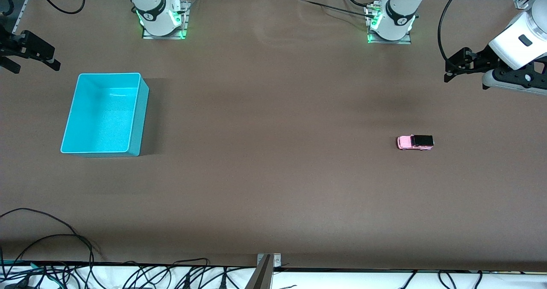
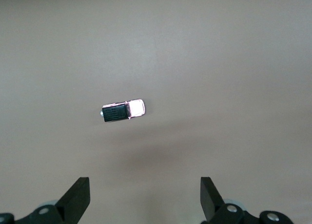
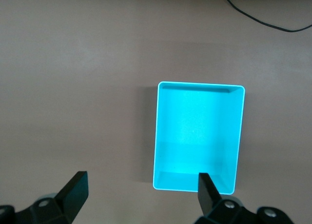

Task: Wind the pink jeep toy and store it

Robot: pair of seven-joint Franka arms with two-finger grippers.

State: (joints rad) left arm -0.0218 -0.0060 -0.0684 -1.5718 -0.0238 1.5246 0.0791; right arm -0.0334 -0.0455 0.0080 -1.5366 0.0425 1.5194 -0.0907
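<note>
The pink jeep toy stands on its wheels on the brown table toward the left arm's end, its black roof showing. In the left wrist view the pink jeep toy lies well clear of my left gripper, whose jaws are open and empty. That left gripper hangs in the air over the table's end. My right gripper hovers over the other end of the table, open and empty. A turquoise bin sits there with nothing in it.
The two arm bases stand along the table's edge farthest from the front camera. Loose black cables lie at the near edge beside a metal bracket. These cables also show in the right wrist view.
</note>
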